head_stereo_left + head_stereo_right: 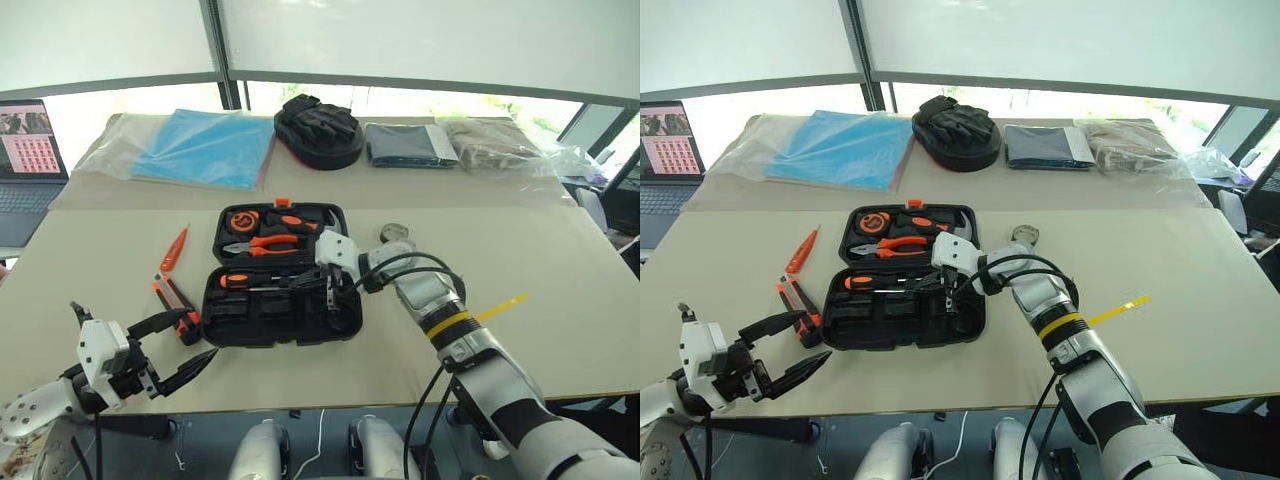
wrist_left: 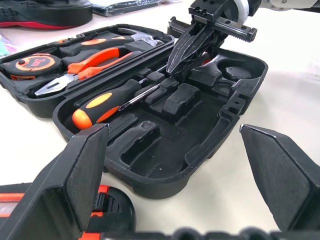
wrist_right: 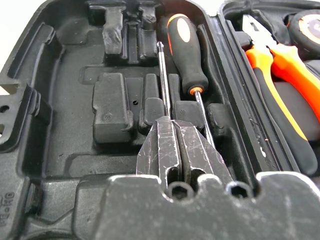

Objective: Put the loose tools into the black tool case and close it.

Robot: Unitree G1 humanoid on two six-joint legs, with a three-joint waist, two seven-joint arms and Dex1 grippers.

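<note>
The black tool case (image 1: 281, 275) lies open in the middle of the surface (image 1: 560, 290), its two halves spread flat and the orange latch on the far edge. The far half holds an orange tape measure (image 1: 243, 220) and orange-handled pliers (image 1: 265, 243). In the near half one screwdriver (image 2: 106, 102) with an orange-and-black handle lies in its recess along the hinge side, its thin shaft running toward the case's right end; a second screwdriver is in that half too, under the right gripper.

The right gripper (image 1: 329, 296) reaches into the near half from the case's right, its fingers (image 3: 172, 150) pressed together with no gap, their tips over the screwdriver's shaft. A second thin shaft with a cross tip (image 3: 162, 70) runs out from between the closed tips, beside the first; whether the fingers actually clamp it I cannot tell.

Just left of the case a folding knife-like tool (image 1: 174, 305) lies on the surface, and farther left and toward the back a slim orange tester pen (image 1: 174, 249). Off the case's right far corner sits a small round object (image 1: 396, 233).

The left gripper (image 1: 186, 346) hovers near the case's left front corner, just beside the knife-like tool, its fingers (image 2: 85, 170) spread wide and holding nothing.

Behind the case, at the back of the surface, lies a round black pouch with gloves (image 1: 318, 130).
</note>
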